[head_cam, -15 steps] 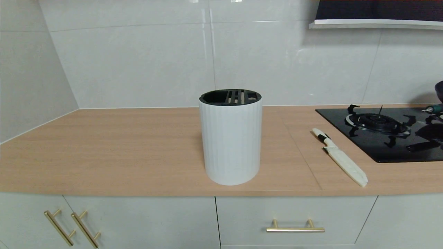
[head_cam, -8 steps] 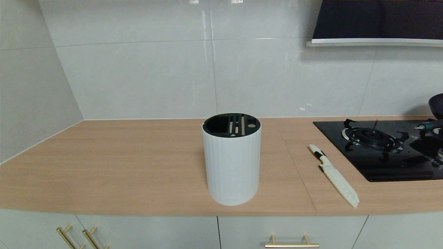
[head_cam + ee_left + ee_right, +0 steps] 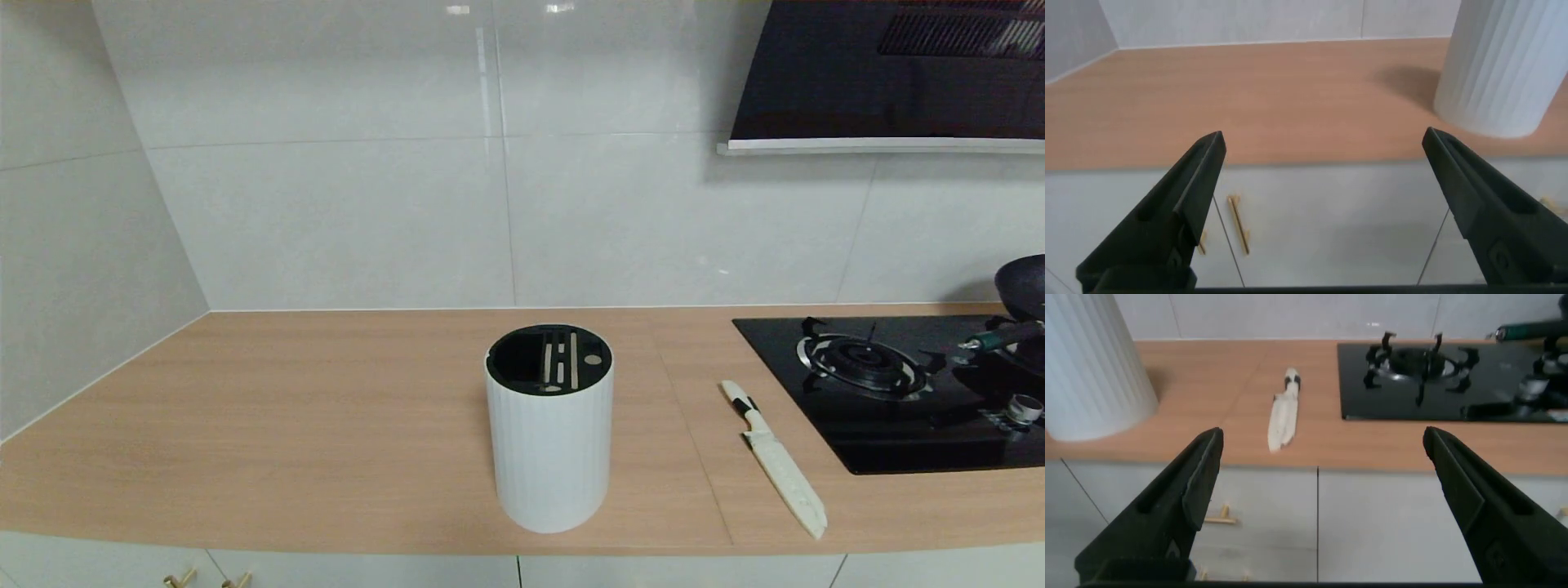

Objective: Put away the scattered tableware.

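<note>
A white ribbed cylindrical holder (image 3: pixel 550 441) with a black slotted top stands near the front edge of the wooden counter (image 3: pixel 326 425). A white knife (image 3: pixel 774 467) with a black band on its handle lies flat to the holder's right, between it and the stove. My left gripper (image 3: pixel 1323 212) is open, below and in front of the counter edge, with the holder (image 3: pixel 1503 65) ahead of it. My right gripper (image 3: pixel 1319 506) is also open in front of the cabinets, with the knife (image 3: pixel 1284 418) and the holder (image 3: pixel 1090 367) on the counter beyond it.
A black gas stove (image 3: pixel 890 384) takes up the counter's right end, with a dark pan (image 3: pixel 1020 302) at its far edge. A range hood (image 3: pixel 890 82) hangs above it. White cabinets with gold handles (image 3: pixel 1239 224) are under the counter.
The head camera has risen or tilted up, so the counter, holder and knife sit lower in the picture and more of the hood shows. Nothing on the counter has moved.
</note>
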### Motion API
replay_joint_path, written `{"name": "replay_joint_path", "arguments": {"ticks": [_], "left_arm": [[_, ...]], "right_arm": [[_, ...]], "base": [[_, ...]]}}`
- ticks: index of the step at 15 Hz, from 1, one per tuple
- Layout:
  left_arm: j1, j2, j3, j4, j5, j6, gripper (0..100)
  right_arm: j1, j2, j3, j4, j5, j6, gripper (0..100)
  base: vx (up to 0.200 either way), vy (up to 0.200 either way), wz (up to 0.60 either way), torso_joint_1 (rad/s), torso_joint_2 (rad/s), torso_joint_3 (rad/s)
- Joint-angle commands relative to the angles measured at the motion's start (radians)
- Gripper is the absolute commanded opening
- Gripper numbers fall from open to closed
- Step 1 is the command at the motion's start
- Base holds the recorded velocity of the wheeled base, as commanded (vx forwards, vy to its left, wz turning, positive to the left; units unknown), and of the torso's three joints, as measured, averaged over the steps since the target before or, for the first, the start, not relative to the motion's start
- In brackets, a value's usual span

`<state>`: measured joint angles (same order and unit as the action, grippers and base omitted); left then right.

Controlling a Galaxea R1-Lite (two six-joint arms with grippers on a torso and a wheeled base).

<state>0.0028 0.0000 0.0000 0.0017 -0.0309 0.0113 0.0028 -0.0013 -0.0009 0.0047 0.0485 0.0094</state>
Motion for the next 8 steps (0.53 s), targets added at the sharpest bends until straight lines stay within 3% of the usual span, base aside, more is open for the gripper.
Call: {"name": "replay_joint_path", "arguments": {"ticks": [1,8], "left_arm": [[0.000,0.000,0.000,0.000,0.000,-0.001,100],[0.000,0.000,0.000,0.000,0.000,-0.001,100]], "right_arm": [[0.000,0.001,0.001,0.000,0.001,0.000,100],[0.000,0.001,0.001,0.000,0.001,0.000,100]], "base": [[0.000,0.000,0.00,0.266,-0.57,-0.305],[0.000,0.000,0.00,0.249,-0.52,-0.273]]}}
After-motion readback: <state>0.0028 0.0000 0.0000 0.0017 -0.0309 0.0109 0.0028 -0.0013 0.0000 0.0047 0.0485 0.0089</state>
